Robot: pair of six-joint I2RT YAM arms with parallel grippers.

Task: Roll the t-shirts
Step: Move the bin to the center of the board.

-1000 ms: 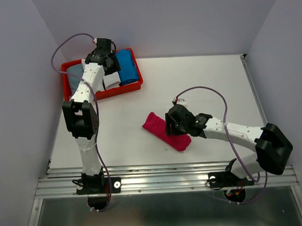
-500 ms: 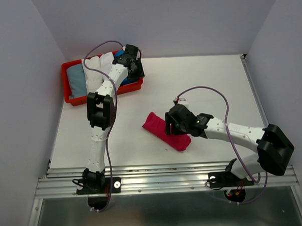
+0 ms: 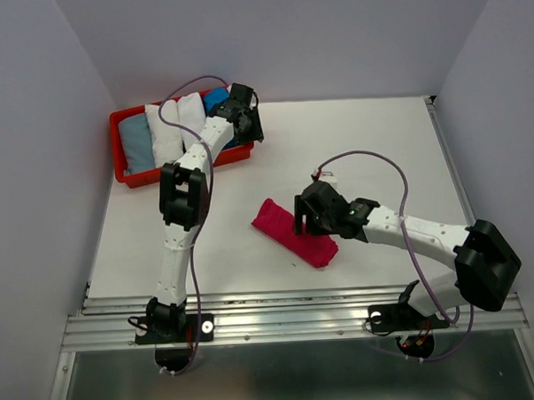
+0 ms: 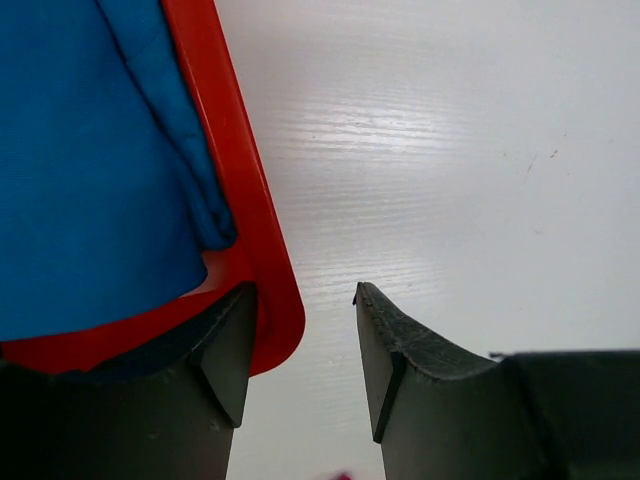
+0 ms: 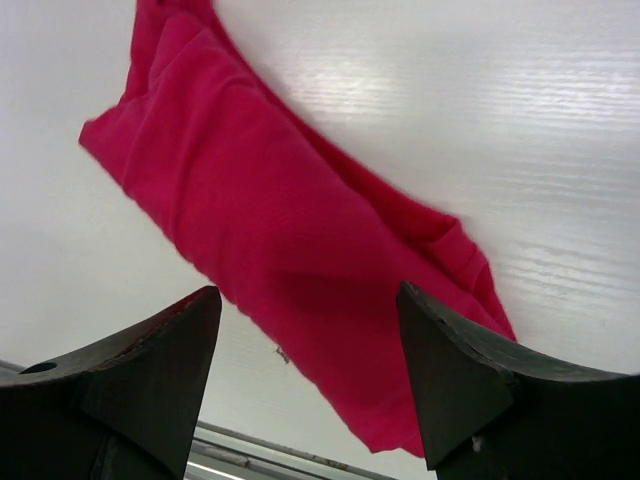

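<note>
A magenta t-shirt (image 3: 286, 231) lies rolled into a slanted log on the white table, filling the right wrist view (image 5: 290, 240). My right gripper (image 3: 303, 220) (image 5: 310, 300) hovers just over its near end, open, fingers straddling the roll without touching it. In the red tray (image 3: 124, 175) at the back left lie a grey-blue t-shirt (image 3: 136, 142), two white t-shirts (image 3: 165, 129) and a bright blue t-shirt (image 3: 216, 99) (image 4: 90, 170). My left gripper (image 3: 248, 123) (image 4: 305, 300) hangs open over the tray's right corner (image 4: 245, 220), holding nothing.
Purple-grey walls close in the table on the left, back and right. A metal rail (image 3: 290, 312) runs along the near edge, between the arm bases. A purple cable (image 3: 372, 164) loops above the right arm.
My left arm swung from over the tray's middle to its right corner, uncovering the white t-shirts. The right gripper's fingers have spread wider over the magenta roll.
</note>
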